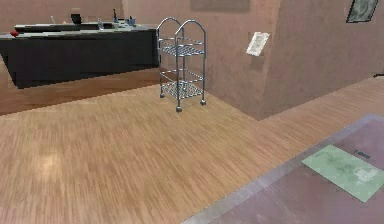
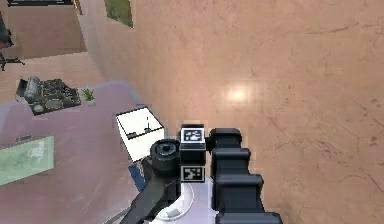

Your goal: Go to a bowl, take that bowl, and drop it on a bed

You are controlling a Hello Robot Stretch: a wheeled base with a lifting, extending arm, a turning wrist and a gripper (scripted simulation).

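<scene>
The dark arm (image 2: 238, 185) extends over a grey surface (image 2: 75, 192). A pale round shape (image 2: 183, 208), perhaps the bowl, lies at the jaws; whether they hold anything cannot be told. Just beyond stands a white box (image 2: 140, 132), farther off a tray (image 2: 50, 95). Ahead, a wire cart (image 1: 183, 62) stands by a wall (image 1: 235, 70).
</scene>
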